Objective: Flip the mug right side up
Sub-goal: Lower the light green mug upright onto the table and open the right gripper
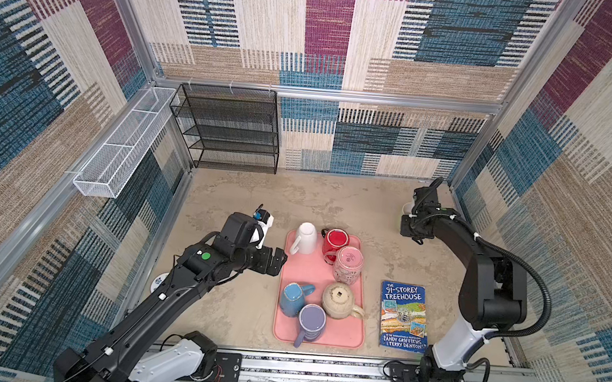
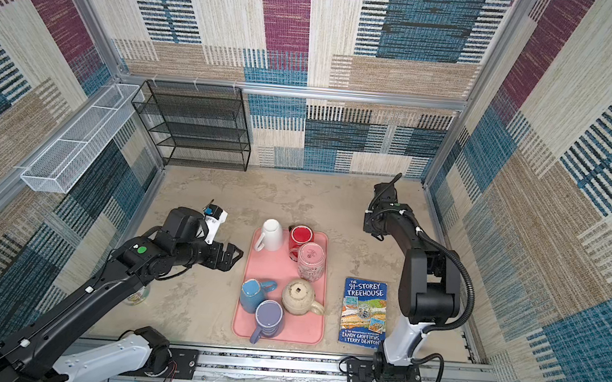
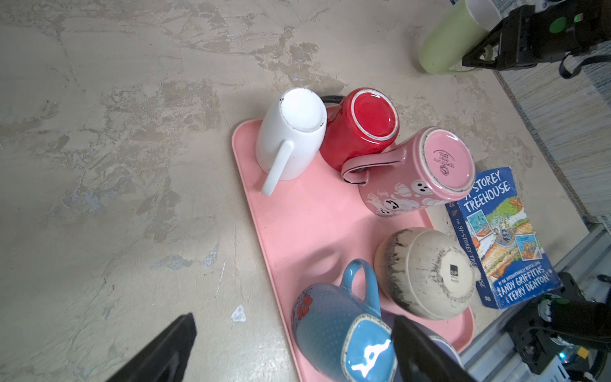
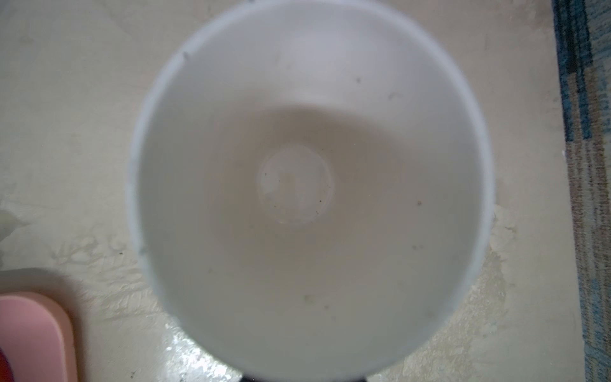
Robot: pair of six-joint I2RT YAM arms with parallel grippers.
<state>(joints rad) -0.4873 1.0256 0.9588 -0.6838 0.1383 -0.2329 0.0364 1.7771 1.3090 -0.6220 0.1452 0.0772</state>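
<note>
A pale green mug (image 3: 453,36) with a white inside stands upright, mouth up, on the table at the back right. My right gripper (image 3: 479,58) is shut at its handle. The right wrist view looks straight down into the mug's white bowl (image 4: 297,185), with only a dark sliver of that gripper (image 4: 304,377) showing. In a top view just the mug's white rim (image 1: 407,208) peeks out beside the right gripper (image 1: 408,224). My left gripper (image 1: 282,260) hangs open and holds nothing, by the left edge of the pink tray (image 1: 298,269). It is to the left of the blue mug (image 3: 334,327).
On the tray, bottoms up, stand a white mug (image 1: 305,238), a red mug (image 1: 336,240), a pink mug (image 1: 348,265), the blue mug and a beige mug (image 1: 340,300); a purple mug (image 1: 311,320) is at the front. A book (image 1: 403,316) lies to the right. A black mesh shelf (image 1: 234,127) stands at the back left.
</note>
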